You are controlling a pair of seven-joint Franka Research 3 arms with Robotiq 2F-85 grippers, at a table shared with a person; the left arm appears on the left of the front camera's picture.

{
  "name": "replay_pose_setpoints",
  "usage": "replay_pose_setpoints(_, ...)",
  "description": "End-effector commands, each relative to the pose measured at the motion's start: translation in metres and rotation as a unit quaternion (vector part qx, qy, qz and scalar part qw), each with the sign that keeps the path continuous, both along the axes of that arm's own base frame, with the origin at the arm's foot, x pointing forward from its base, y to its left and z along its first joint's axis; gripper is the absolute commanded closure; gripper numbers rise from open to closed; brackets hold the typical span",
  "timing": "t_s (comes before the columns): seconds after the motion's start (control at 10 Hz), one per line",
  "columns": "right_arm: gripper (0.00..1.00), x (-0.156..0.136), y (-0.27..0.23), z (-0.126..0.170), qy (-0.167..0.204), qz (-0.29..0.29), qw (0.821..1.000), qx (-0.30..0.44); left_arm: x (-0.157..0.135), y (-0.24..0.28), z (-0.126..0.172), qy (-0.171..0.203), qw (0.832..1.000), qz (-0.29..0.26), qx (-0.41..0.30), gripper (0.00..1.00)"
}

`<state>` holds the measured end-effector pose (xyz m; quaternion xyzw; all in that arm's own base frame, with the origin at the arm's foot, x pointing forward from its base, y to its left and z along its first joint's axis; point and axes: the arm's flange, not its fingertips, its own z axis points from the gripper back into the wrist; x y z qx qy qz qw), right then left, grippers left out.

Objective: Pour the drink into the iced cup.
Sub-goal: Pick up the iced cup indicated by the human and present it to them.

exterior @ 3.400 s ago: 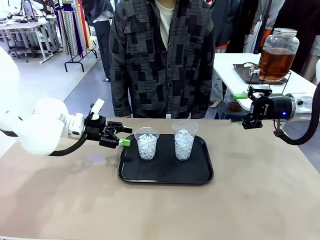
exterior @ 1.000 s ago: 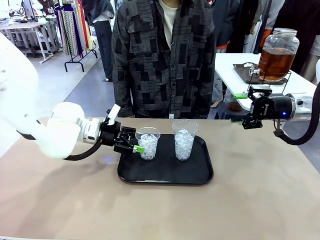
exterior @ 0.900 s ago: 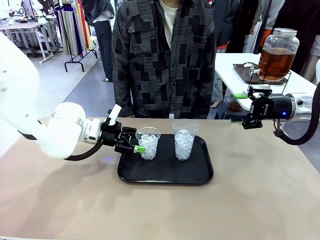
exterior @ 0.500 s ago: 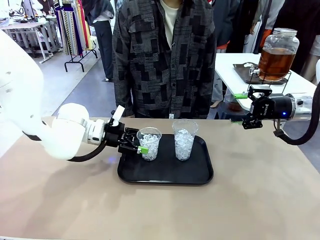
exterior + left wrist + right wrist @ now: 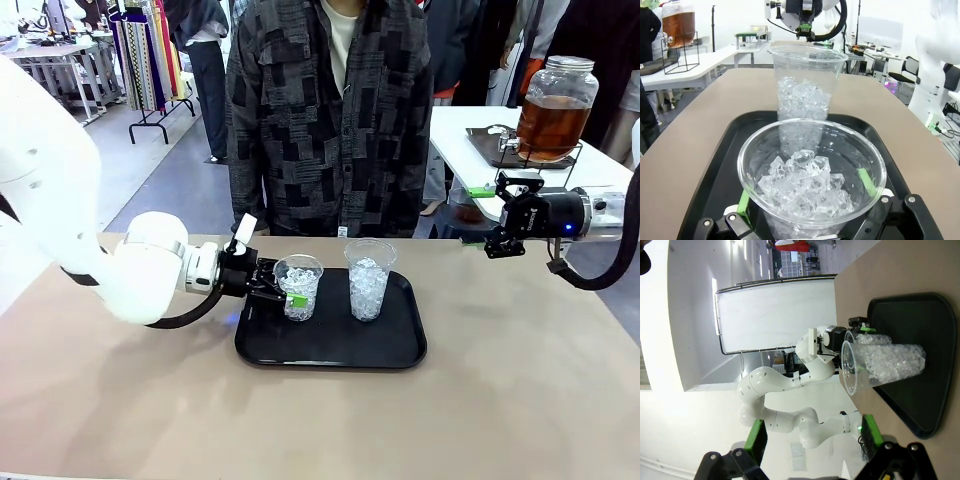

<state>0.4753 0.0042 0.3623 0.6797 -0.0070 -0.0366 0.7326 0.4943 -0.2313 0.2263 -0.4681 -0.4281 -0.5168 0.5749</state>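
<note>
On the black tray (image 5: 330, 348) in the middle of the tan table (image 5: 500, 400) stand two clear plastic cups of ice, and the left gripper (image 5: 288, 288) has moved in on the nearer-left one. A few seconds ago it hung clear of the tray's left edge. A second ago its green pad had just reached the cup wall. Now its fingers sit on either side of the left iced cup (image 5: 298, 285), spread wide. In the left wrist view, the cup (image 5: 812, 175) lies between the two green pads, which show through its wall. Whether they press the plastic I cannot tell, and the cup stands upright on the tray (image 5: 715, 175), nudged slightly to the right. The taller right iced cup (image 5: 369, 278) stands just beside it, where it was.

The right gripper (image 5: 475, 215) has not shifted. It hovers past the table's far right corner with its fingers apart and nothing between them.

The drink (image 5: 550, 122), amber-brown, sits in the glass dispenser jar (image 5: 553, 70) on the white side table behind, well apart from both cups. The person (image 5: 330, 110) stands at the far edge as before.
</note>
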Motion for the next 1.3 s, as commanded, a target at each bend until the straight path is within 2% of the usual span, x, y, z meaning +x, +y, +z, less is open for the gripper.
replay_pose_setpoints(0.0, 0.0, 0.0, 0.001, 0.001, -0.003, 0.0, 1.0, -0.001, -0.001, -0.007, -0.002, -0.018, 1.0, 0.007, -0.011, 0.0)
replay_pose_setpoints(0.1, 0.0, 0.0, 0.001, 0.001, -0.003, 0.0, 1.0, -0.001, -0.002, -0.008, -0.003, -0.011, 1.0, -0.006, -0.013, 0.0)
replay_pose_setpoints(0.2, 0.0, 0.0, 0.001, 0.001, -0.003, 0.0, 1.0, -0.001, -0.002, -0.009, -0.004, -0.019, 1.0, -0.002, -0.005, 0.2)
replay_pose_setpoints(0.6, 0.0, 0.0, 0.001, 0.001, -0.003, 0.0, 1.0, -0.001, -0.001, -0.006, -0.002, -0.02, 0.999, 0.012, -0.025, 0.2)
replay_pose_setpoints(0.8, 0.0, 0.0, 0.001, 0.001, -0.003, 0.0, 1.0, -0.001, 0.002, -0.003, 0.004, -0.025, 0.998, 0.038, -0.046, 0.2)
replay_pose_setpoints(0.9, 0.0, 0.0, 0.001, 0.001, -0.003, 0.0, 1.0, -0.001, 0.008, 0.0, 0.02, -0.027, 0.996, 0.057, -0.061, 0.2)
replay_pose_setpoints(1.2, 0.0, 0.0, 0.001, 0.001, -0.003, 0.0, 1.0, -0.001, 0.034, 0.0, 0.097, -0.072, 0.995, 0.053, -0.046, 0.2)
